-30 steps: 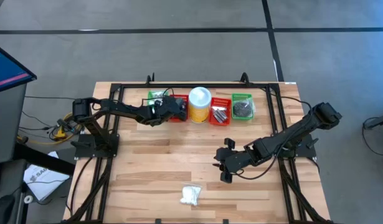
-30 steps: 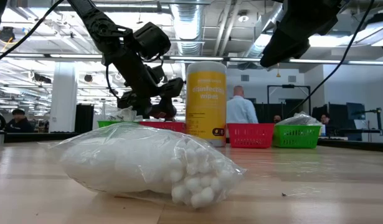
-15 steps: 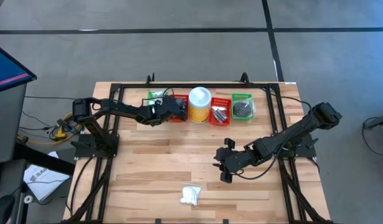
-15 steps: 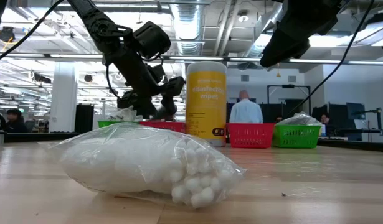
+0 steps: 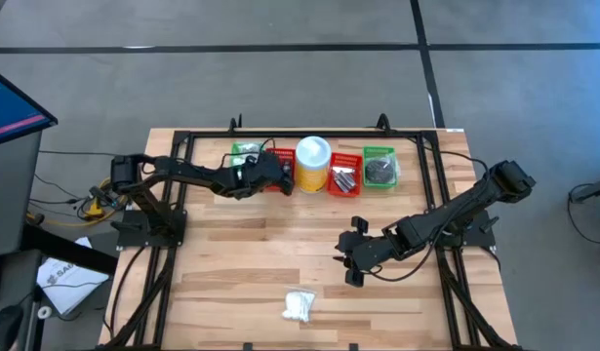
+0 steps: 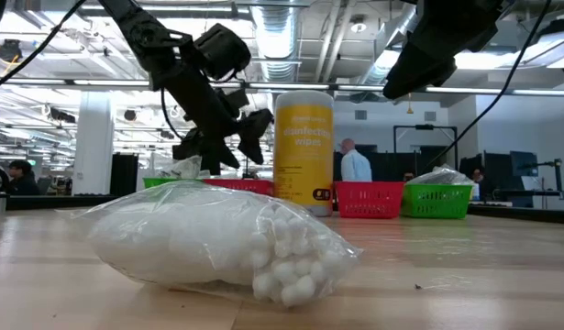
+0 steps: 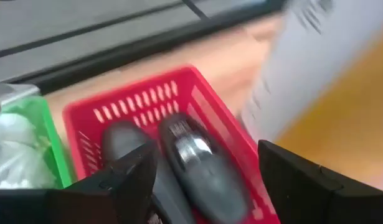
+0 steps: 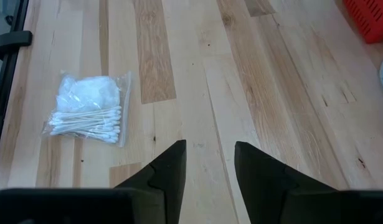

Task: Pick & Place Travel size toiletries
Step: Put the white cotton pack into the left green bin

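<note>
The clear bag of white cotton swabs and cotton balls (image 5: 300, 306) lies alone on the counter (image 5: 241, 263), well in front of the yellow wipes canister (image 5: 312, 164) and not yet picked up. Other toiletries already sit in the row of baskets on either side of that canister: dark oval pieces (image 7: 191, 165) in the red basket (image 7: 141, 96) just beside it, white bundles in the green basket (image 7: 51, 140) one place farther out.

The left gripper (image 5: 277, 173) hangs over that red basket, its fingers (image 7: 126, 180) spread wide and holding nothing. Compared with a second ago it has lifted a little and tilted upward, as the low view shows, so a drop into the basket looks finished and the arm seems to be pulling clear.

The right gripper (image 5: 352, 255) has not moved across the three moments. It hovers between the canister and the bag, fingers (image 8: 169, 168) open and empty, aimed at bare counter beside the bag, probably the next item to collect.
</note>
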